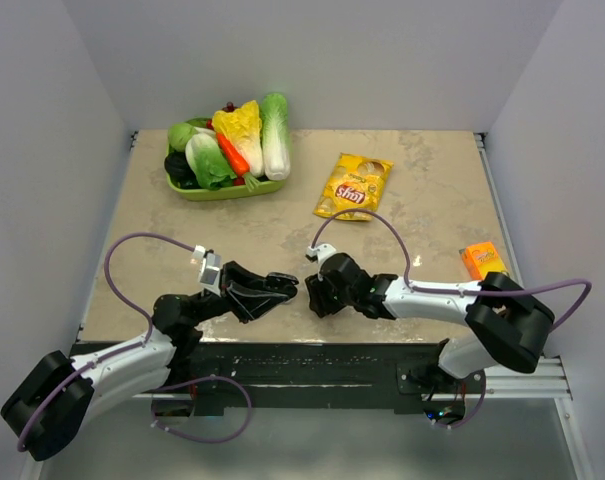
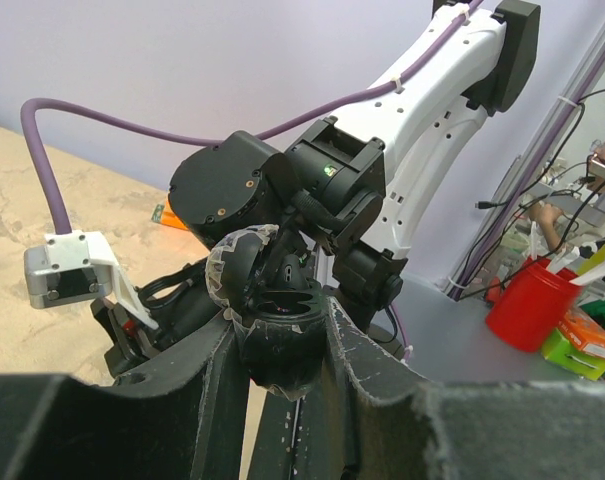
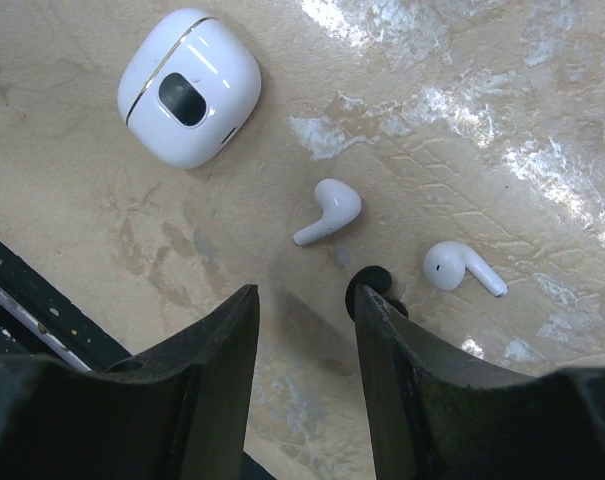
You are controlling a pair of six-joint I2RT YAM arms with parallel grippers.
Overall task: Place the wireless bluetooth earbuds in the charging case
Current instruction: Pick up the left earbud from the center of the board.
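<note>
Earbuds (image 3: 329,210) in white lie on the worktop (image 3: 502,120) at twelve and two o'clock of the parted right fingers (image 3: 207,385); white case (image 3: 187,85) at ten. Left fingers (image 2: 192,400) clamp an open dark case (image 2: 282,340).

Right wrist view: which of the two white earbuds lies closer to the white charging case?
The middle earbud, at the view's centre; the other white earbud lies farther right, away from the white charging case.

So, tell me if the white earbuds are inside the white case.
No, both white earbuds lie bare on the table, apart from the shut white case.
</note>
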